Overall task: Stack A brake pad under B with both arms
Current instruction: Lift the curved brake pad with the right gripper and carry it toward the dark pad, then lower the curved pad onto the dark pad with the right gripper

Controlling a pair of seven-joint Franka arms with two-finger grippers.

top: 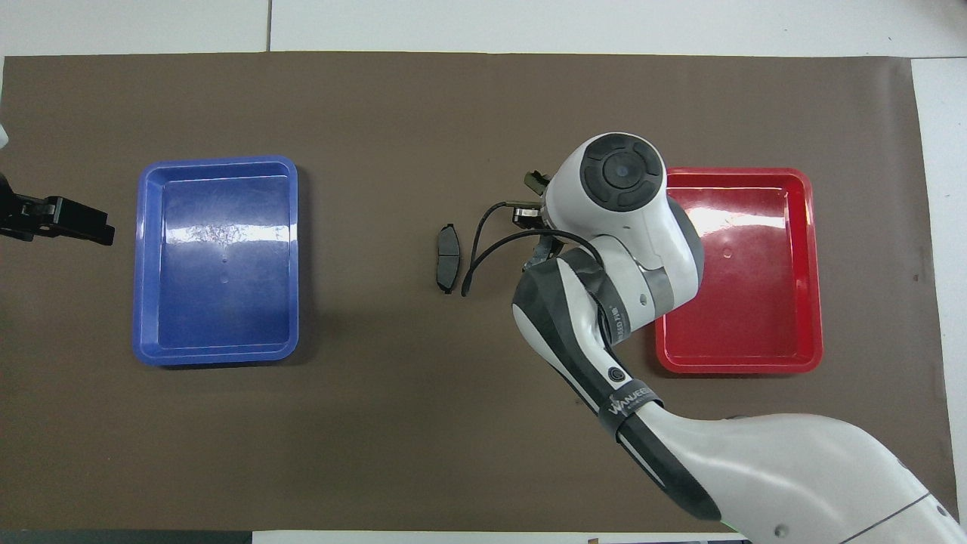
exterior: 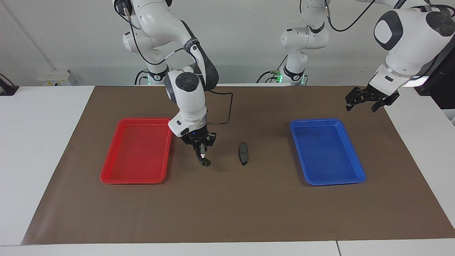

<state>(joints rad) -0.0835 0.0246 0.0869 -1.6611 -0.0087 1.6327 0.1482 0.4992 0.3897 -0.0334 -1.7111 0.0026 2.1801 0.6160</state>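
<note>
surface [exterior: 227, 213]: brown mat | red tray [exterior: 117, 177] and blue tray [exterior: 359, 176]: bare | right tool [exterior: 202, 156]: raised between red tray and B, gripping a small dark piece, likely A brake pad [exterior: 205, 163] | left tool [exterior: 366, 101]: waiting, fingers spread, empty | B [exterior: 243, 153]: flat mid-mat; looks stiff, heavy; grip across narrow width.

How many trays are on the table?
2. The red tray lies toward the right arm's end of the table, the blue tray toward the left arm's end. Both lie on the brown mat; neither has anything in it.
</note>
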